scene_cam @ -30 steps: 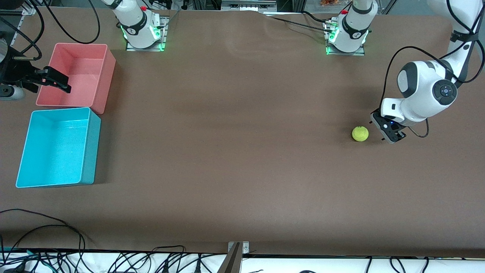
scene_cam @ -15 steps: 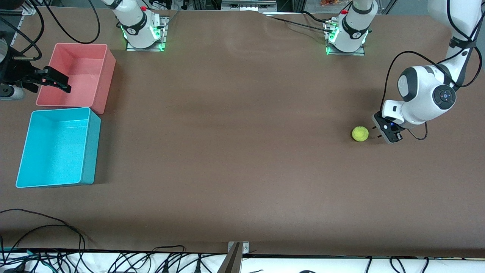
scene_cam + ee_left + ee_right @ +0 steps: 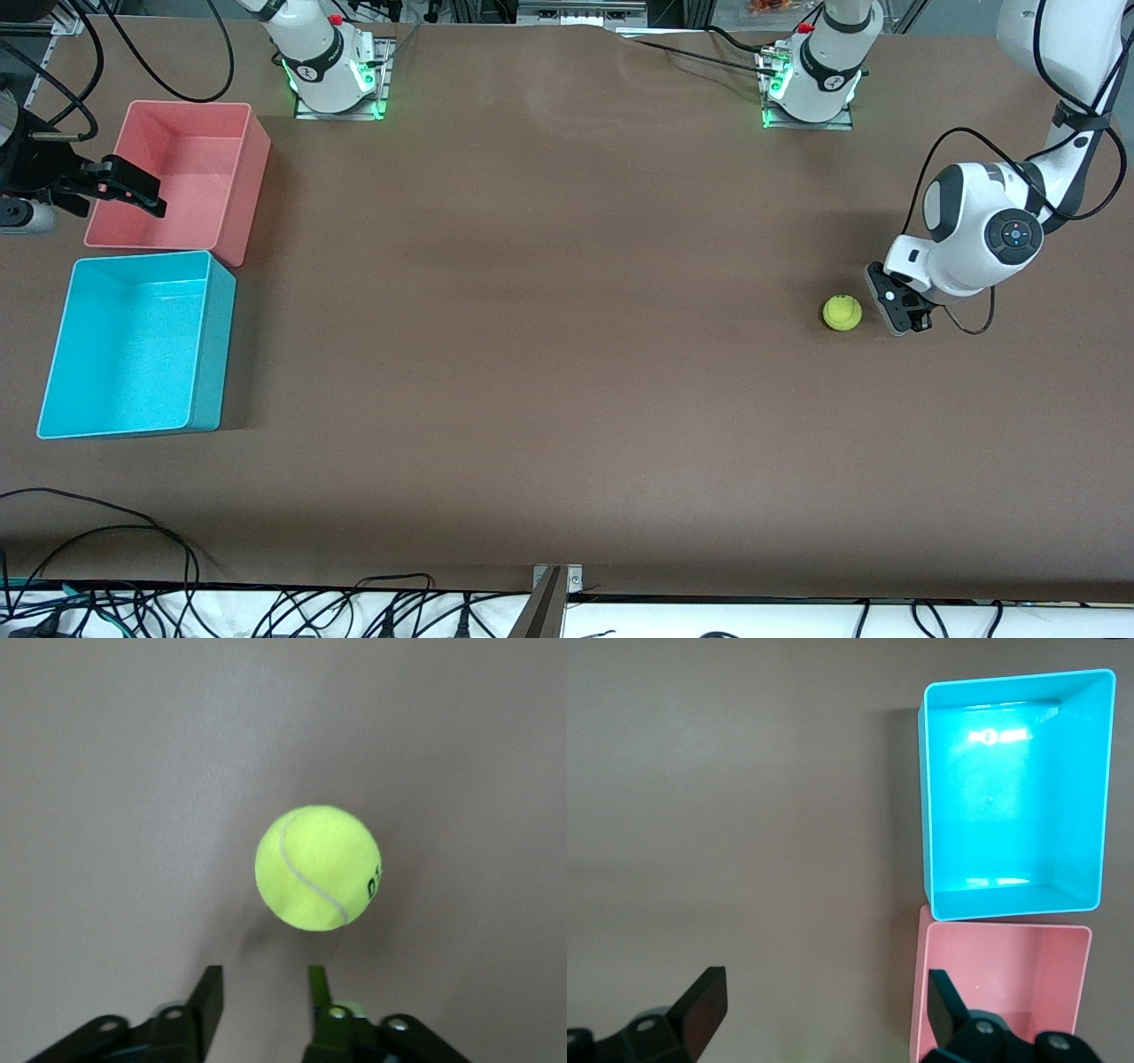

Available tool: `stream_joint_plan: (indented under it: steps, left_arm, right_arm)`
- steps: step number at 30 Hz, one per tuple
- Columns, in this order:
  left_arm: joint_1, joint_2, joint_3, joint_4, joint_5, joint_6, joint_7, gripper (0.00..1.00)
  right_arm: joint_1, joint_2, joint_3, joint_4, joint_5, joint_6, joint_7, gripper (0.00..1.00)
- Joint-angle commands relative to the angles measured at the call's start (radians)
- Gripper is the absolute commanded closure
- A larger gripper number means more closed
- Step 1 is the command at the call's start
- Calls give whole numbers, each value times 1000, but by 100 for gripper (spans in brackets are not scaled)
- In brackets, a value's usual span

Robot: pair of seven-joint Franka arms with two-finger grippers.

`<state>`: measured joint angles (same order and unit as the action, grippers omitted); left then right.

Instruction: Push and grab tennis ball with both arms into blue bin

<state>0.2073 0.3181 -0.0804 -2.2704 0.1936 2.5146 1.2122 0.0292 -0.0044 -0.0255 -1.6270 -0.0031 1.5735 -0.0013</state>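
Left fingers (image 3: 263, 1003) slightly parted, empty, beside tennis ball (image 3: 318, 868); right fingers (image 3: 824, 1010) wide, empty.

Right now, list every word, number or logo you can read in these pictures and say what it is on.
Tennis ball: a black print at its edge, partly turned out of sight, too cut off to read.
Base of each arm: a small round dark mark, too small to read.
Blue bin and pink bin: no text.
Left gripper and right gripper: no text visible.
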Motion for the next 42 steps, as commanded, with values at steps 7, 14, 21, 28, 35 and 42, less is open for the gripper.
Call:
stream_joint_plan:
  steps: [7, 14, 21, 28, 35, 42]
  left_arm:
    - [1, 30, -2, 3, 30, 69, 21, 100]
    - [-2, 41, -5, 2, 13, 104, 102, 100]
    - [-5, 39, -7, 0, 12, 104, 113, 100]
    - [-5, 39, -9, -14, 12, 104, 115, 100]
    - [-8, 39, -27, -18, 3, 104, 101, 100]
    - [-69, 55, -61, -21, -115, 104, 81, 100]
  right_arm:
    - [0, -6, -1, 9, 15, -12, 6, 0]
    - [1, -6, -1, 9, 15, -12, 6, 0]
    - [1, -6, -1, 9, 15, -12, 6, 0]
    - [1, -6, -1, 9, 15, -12, 6, 0]
    - [1, -6, -1, 9, 15, -12, 6, 0]
    - [1, -6, -1, 9, 15, -13, 6, 0]
